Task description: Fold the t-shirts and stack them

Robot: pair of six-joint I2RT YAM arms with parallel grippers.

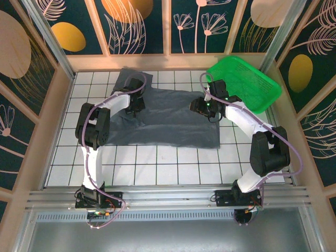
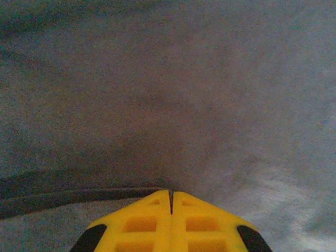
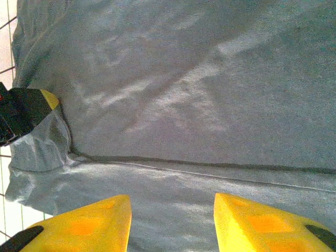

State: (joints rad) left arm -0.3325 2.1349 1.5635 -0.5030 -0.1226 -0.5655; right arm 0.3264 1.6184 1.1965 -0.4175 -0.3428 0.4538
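Top view, shirt point(image 1: 168, 118): lies spread on the table point(image 1: 157, 163), under both grippers.
Top view, left gripper point(image 1: 137, 107): down on the cloth's far left part, with a sleeve just beyond it.
Top view, right gripper point(image 1: 206, 107): held above the cloth's right edge, with the basket point(image 1: 247, 84) just off to its outer side.
Left wrist, fingers point(image 2: 152, 220): pressed together, with a hairline slit between them. I cannot tell whether cloth is caught in that slit.
Left wrist, cloth: right at the fingertips and spreading ahead of them. A dark fold edge point(image 2: 79, 194) runs in from the left to the tips.
Right wrist, fingers point(image 3: 84, 226): spread wide and holding nothing.
Right wrist, cloth: lies below and ahead of the fingers. A hem line point(image 3: 210, 165) crosses just in front of them.
Risk, uneven fold: only the left looks ready to pull. If it lifts before the right closes, the shirt would likely drag askew.
Risk, missed or double pinch: the right fingers hover above layered cloth near the hem. Closing too shallow could slip off, and closing too deep could take both layers.
Risk, basket: a wide outward swing of the right arm could nudge it.
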